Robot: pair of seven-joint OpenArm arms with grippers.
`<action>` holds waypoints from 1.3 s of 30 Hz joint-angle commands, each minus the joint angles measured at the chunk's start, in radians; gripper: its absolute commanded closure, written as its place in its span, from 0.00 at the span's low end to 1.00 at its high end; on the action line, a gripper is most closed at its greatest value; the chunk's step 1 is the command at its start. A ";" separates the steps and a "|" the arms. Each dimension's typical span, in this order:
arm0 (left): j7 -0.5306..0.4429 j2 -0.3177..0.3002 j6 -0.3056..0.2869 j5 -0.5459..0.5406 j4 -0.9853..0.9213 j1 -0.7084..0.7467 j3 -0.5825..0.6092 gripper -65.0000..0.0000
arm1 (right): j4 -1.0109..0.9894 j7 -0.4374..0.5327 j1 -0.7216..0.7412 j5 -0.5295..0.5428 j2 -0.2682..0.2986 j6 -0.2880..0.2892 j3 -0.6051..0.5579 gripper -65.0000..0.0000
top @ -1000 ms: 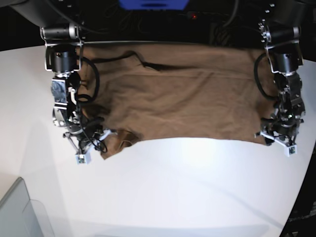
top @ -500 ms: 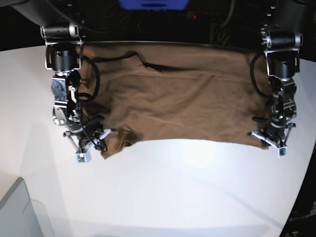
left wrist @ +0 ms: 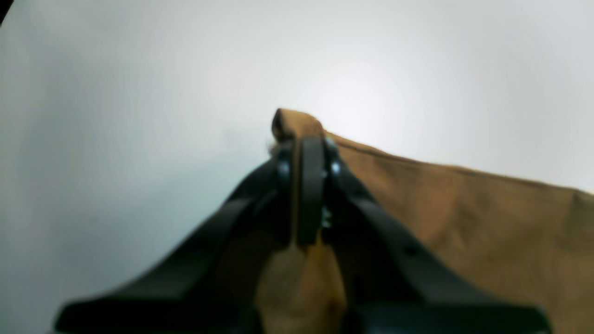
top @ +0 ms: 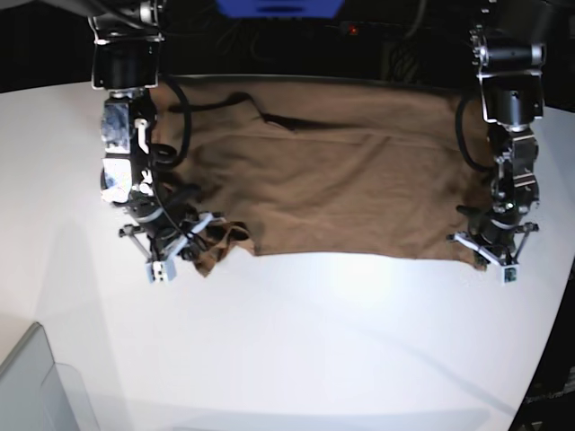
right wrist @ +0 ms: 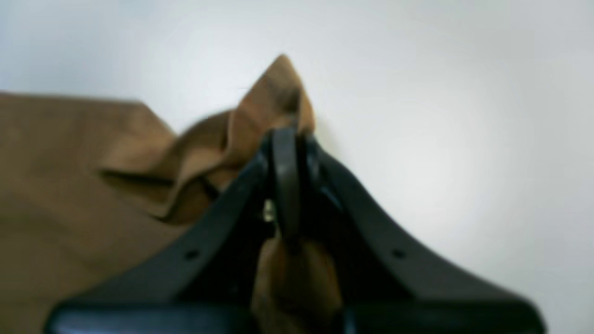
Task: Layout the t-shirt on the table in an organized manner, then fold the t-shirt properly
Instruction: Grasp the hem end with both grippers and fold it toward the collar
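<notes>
We see the t-shirt point(top: 332, 180) spread wide across the far half of the white surface point(top: 341, 341), long axis running left-right in the base view, far edge against the surface's far rim. Each arm pins one near corner. The left gripper point(top: 490, 254) sits at the right near corner, fingers clenched on a small peak of cloth that pokes out past the tips in the left wrist view point(left wrist: 297, 125). The right gripper point(top: 175, 251) sits at the left near corner, fingers also clamped on a bunched point of fabric point(right wrist: 278, 88); that corner looks rumpled and curled under, unlike the flat right side.

Key relation: the shirt body lies far of both sets of fingers, so the near hem runs straight between the two grippers. We judge both arms equally placed, one per corner.

Pose: both forearms hang down from the far mounts, wrists bent toward the near side, the left fingertips low at the surface, the right ones raised with their corner. The right arm leans inward toward the shirt's middle. A grey bin point(top: 36, 386) sits at the near left corner, well apart.
</notes>
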 commanded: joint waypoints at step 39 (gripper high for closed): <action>-0.037 0.128 -0.003 -0.007 0.701 0.548 -0.323 1.00 | 0.561 0.205 -0.579 0.014 0.008 0.005 0.123 1.00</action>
